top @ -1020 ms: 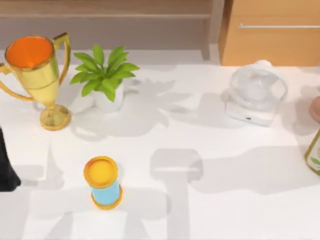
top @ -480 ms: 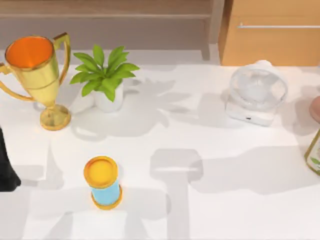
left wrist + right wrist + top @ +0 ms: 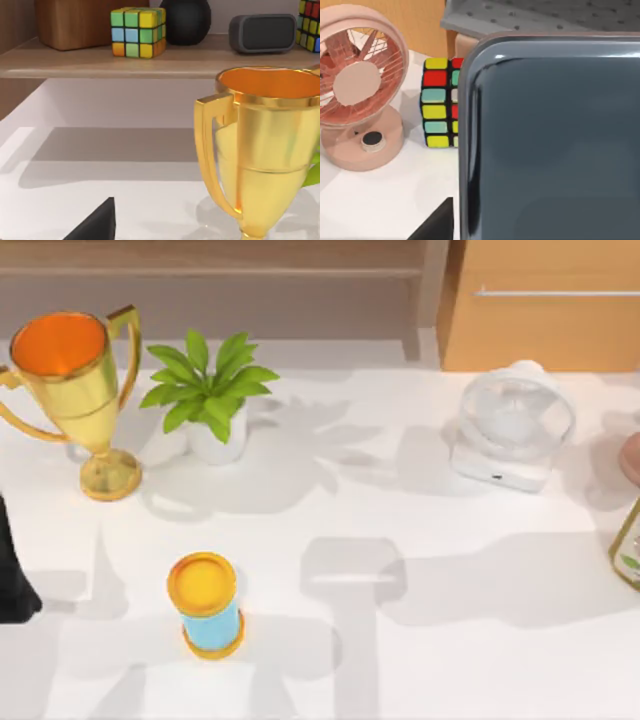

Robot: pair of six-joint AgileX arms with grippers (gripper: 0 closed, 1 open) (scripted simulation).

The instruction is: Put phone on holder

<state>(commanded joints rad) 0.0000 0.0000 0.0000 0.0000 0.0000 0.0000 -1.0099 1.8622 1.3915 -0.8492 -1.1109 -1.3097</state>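
The phone (image 3: 555,145), a dark grey glossy slab with rounded corners, stands very close in the right wrist view. A dark part of my right gripper (image 3: 437,222) shows just beside its edge; I cannot tell whether it touches the phone. A grey dotted panel (image 3: 545,15) rises behind the phone's far edge, and I cannot tell if it is the holder. My left arm (image 3: 12,570) is parked at the table's left edge. A dark part of my left gripper (image 3: 97,225) hangs over bare table near the gold trophy (image 3: 265,150).
On the table stand a gold trophy (image 3: 75,390), a potted plant (image 3: 212,400), a white fan (image 3: 512,425) and a blue and orange hourglass (image 3: 207,605). A pink fan (image 3: 360,90) and a colour cube (image 3: 440,102) stand near the phone. A shelf (image 3: 150,60) holds another cube and a speaker.
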